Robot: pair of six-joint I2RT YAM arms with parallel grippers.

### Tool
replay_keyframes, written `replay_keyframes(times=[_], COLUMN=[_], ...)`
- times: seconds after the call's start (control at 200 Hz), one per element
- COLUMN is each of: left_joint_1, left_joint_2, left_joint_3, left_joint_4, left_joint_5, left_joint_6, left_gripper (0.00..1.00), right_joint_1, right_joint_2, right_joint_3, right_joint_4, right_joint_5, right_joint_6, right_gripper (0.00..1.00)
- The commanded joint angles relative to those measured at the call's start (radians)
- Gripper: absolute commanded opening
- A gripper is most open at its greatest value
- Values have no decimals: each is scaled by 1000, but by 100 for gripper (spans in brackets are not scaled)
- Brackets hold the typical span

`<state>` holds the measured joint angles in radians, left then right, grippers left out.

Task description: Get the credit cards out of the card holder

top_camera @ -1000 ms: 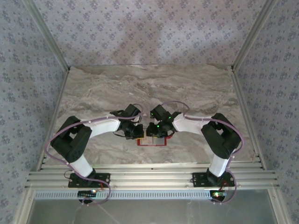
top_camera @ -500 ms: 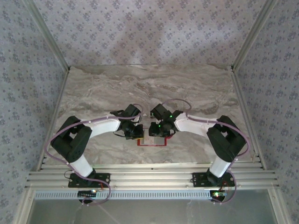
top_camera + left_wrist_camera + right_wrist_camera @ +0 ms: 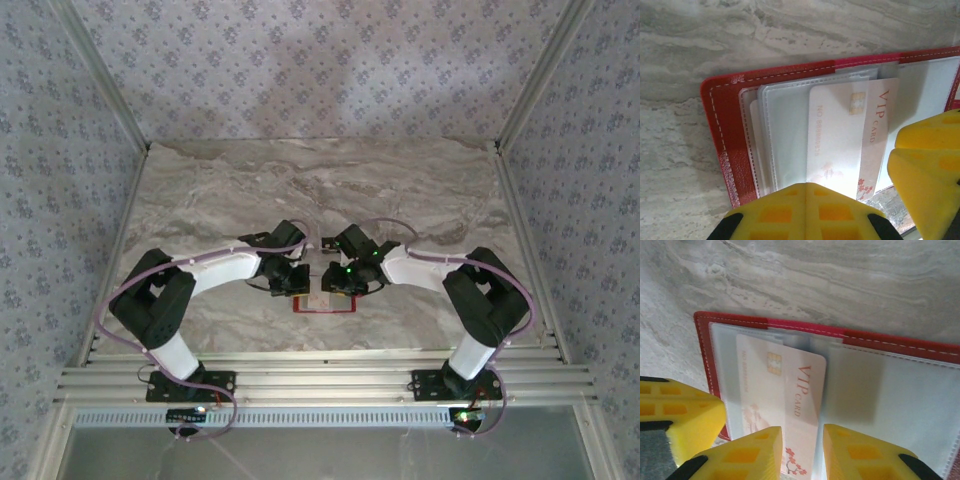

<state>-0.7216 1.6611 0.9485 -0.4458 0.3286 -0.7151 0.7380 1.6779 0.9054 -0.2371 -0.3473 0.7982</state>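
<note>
I am watching the card holder (image 3: 325, 303) lying open at the middle of the near edge of the table (image 3: 400, 190), both arms bending in over it; no card is lying free on the table, so I am judging the task as barely begun. One credit card (image 3: 840, 135), pale with VIP lettering, is sticking partway out of its clear sleeve (image 3: 785, 130). The left gripper (image 3: 806, 195) is closed tight over the holder's left part, probably pinning it. The right gripper (image 3: 802, 440) is holding its jaws narrowly apart over the card's near end; I cannot tell whether they are touching it, nor whether other sleeves are hiding more cards.
</note>
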Motion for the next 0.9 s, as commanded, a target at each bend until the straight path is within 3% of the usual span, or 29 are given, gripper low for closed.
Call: replay_keyframes(times=[0.0, 0.895], left_joint_1=[-8, -10], left_joint_2=[39, 104], left_joint_3=[18, -3], left_joint_4=[-21, -71], left_joint_5=[-2, -76], left_joint_6=[18, 51], left_gripper=[7, 7], right_joint_1=[-6, -15], right_joint_2=[21, -35], right_joint_3=[-16, -58], right_joint_4=[46, 26], right_joint_5=[-44, 2], right_joint_6=[23, 25], right_gripper=[28, 28])
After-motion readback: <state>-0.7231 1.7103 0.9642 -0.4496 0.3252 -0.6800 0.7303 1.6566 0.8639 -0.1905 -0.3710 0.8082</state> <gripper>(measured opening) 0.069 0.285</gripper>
